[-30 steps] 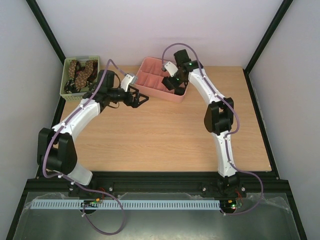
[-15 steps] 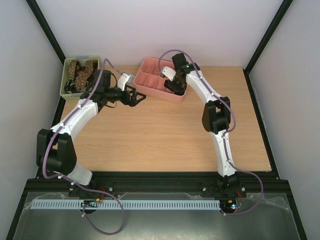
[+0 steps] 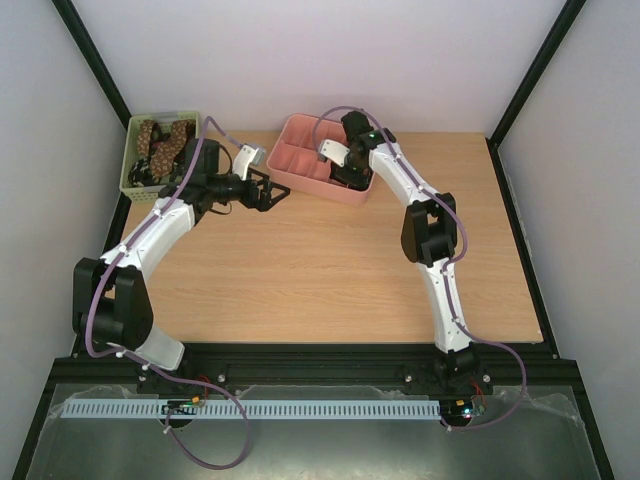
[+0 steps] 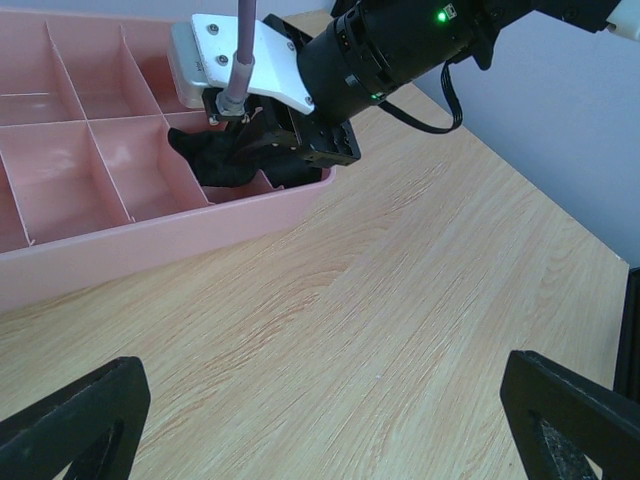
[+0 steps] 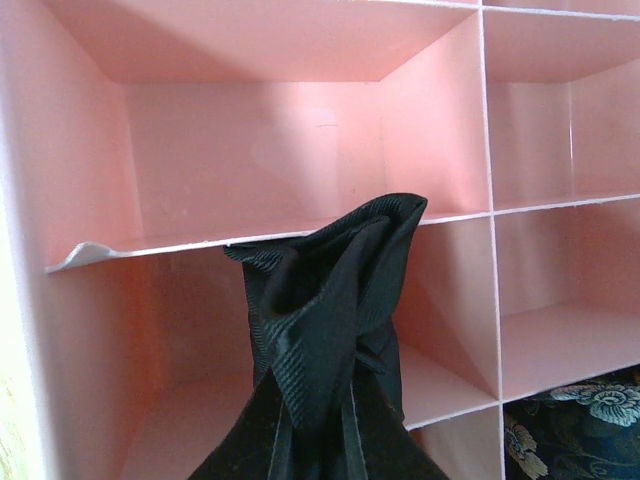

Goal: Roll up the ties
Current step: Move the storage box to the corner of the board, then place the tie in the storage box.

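Two arms reach over a wooden table (image 3: 330, 260); findings run from the left side to the right.

At the far left corner stands a green basket (image 3: 130, 165). It holds loose ties (image 3: 160, 145), brown with pale spots among darker ones, heaped and not rolled.

Just right of the basket, the left gripper (image 3: 275, 190) hovers low over the bare table, pointing towards the pink tray (image 3: 318, 190). Its jaws stand wide apart and carry nothing. In the left wrist view its two dark fingertips (image 4: 70, 425) sit at the bottom corners, with open wood grain between them.

The pink tray lies at the far middle of the table and is split by thin dividers into many compartments. Those seen at its left and centre show bare pink floor.

At the right near end of the tray, the right gripper (image 4: 275, 150) is lowered at the compartment next to the corner one. Its jaws are closed tight on a black tie (image 4: 215, 160). The tie is bunched into a crumpled dark bundle and does not look like a neat coil. In the right wrist view its ribbed folds (image 5: 330, 300) rise in front of a divider, so the exact resting point cannot be told.

One dark cloth with pale flowers (image 5: 585, 420) shows in a compartment at that view's lower right corner; its full shape is cut off.
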You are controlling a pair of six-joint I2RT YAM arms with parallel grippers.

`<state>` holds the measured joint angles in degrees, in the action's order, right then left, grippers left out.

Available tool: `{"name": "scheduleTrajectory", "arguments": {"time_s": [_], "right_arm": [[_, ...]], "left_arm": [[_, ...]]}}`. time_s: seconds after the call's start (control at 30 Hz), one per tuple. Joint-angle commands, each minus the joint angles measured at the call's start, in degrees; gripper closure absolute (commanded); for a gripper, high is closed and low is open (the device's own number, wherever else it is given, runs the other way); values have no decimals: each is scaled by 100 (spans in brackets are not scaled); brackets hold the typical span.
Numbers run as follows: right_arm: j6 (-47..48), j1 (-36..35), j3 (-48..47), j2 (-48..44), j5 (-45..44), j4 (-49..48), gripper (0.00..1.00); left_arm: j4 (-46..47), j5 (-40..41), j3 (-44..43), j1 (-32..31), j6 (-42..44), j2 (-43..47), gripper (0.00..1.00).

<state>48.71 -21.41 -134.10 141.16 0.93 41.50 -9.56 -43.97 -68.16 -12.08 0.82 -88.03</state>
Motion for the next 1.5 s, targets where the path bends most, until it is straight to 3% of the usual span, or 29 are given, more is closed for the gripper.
{"name": "scheduleTrajectory", "arguments": {"time_s": [0.0, 0.43, 1.1, 1.2, 1.47], "right_arm": [[289, -17, 165, 441, -178, 1159, 99], [711, 455, 430, 159, -118, 1838, 98], [121, 234, 244, 940, -392, 1318, 98], [43, 234, 238, 944, -436, 1313, 93], [-78, 231, 186, 496, -319, 1159, 57]], "left_arm": [[124, -127, 101, 39, -103, 57, 1], [250, -241, 176, 42, -233, 67, 1], [306, -271, 274, 39, -240, 108, 1], [308, -270, 286, 39, -240, 122, 1], [323, -297, 229, 40, -240, 50, 1]]}}
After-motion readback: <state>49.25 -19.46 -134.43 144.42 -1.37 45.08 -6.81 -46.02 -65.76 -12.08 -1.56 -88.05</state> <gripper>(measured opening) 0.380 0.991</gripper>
